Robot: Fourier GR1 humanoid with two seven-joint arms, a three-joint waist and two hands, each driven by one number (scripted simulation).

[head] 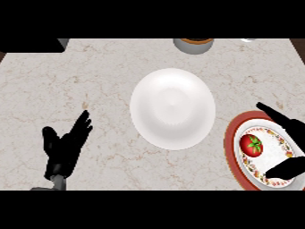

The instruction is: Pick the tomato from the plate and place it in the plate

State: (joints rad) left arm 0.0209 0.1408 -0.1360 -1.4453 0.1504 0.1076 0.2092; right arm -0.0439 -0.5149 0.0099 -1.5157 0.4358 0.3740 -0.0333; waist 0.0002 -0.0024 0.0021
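Grasp pending — the right hand [301, 132], fingers spread open, nears the tomato [252, 145] on the red-rimmed plate [230, 139]; next, close and carry to the white plate [172, 108].

Left hand [65, 145]: at lower left of the head view, open, palm turned up toward the view. Fingers [82, 123] straight and close together, pointing up and slightly right. Thumb [49, 134] set apart on the left side, pointing up. Nothing held. Short grey section of left forearm [57, 182] visible below the wrist, entering from the lower edge.

Right hand [303, 134]: at the right edge, partly cut off by that edge, open. Fingers [273, 114] straight, stretched diagonally toward upper left. Thumb [286, 170] lower down, pointing left, well apart from the fingers, leaving a wide gap. Nothing gripped between thumb and fingers. Hands well apart from each other.
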